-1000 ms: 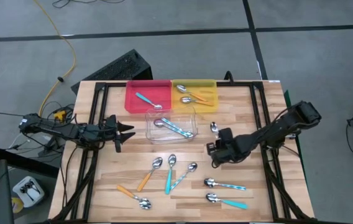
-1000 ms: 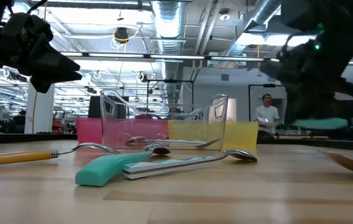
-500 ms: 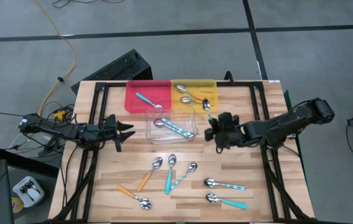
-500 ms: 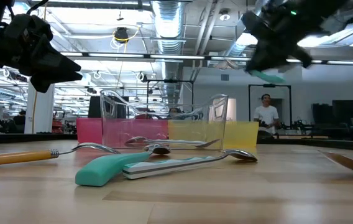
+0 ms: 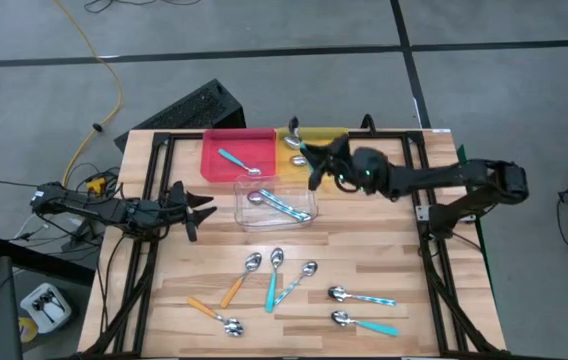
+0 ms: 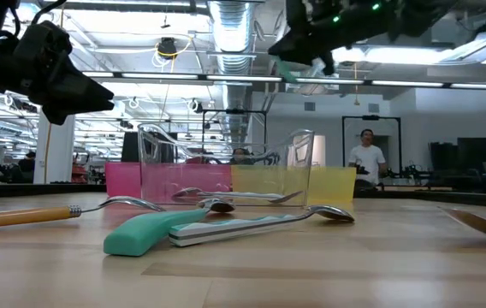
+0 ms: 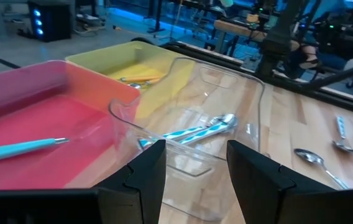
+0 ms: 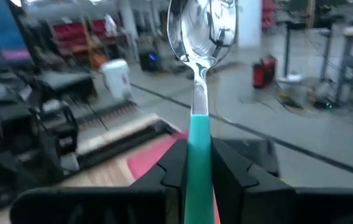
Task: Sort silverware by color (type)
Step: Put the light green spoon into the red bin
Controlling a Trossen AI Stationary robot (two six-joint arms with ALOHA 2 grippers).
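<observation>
My right gripper [image 5: 321,160] hangs level over the yellow tray [image 5: 336,135], shut on a spoon with a teal handle [image 8: 199,81]. The spoon's shiny bowl [image 5: 294,127] reaches out past the fingertips over the tray's far rim. My left gripper [image 5: 200,205] waits open at the table's left, facing the clear tray [image 7: 226,81], with nothing between its fingers. Several more spoons lie flat on the near half of the table, among them an orange one [image 5: 234,288], a teal one [image 5: 272,282] and a pale blue one [image 5: 362,297]. My right gripper pinches the spoon's teal handle [image 8: 199,134] between its two fingers. The fingers are level and point toward the table's far left, and the spoon lies along them. Its bowl [image 8: 201,28] sticks out beyond the fingertips. The spoon is lifted clear, high above the trays.
The red tray [image 5: 226,142] holds a teal spoon, the yellow tray holds orange spoons [image 5: 309,155], and the clear tray [image 5: 276,212] in front of them holds two pale blue spoons [image 5: 282,203]. A person stands in the room beyond the table [image 6: 365,158].
My right gripper has risen from the table's middle right and swung toward the far edge and left, ending over the yellow tray. It has tipped from pointing down to level and has carried the teal spoon along, clear of the table.
</observation>
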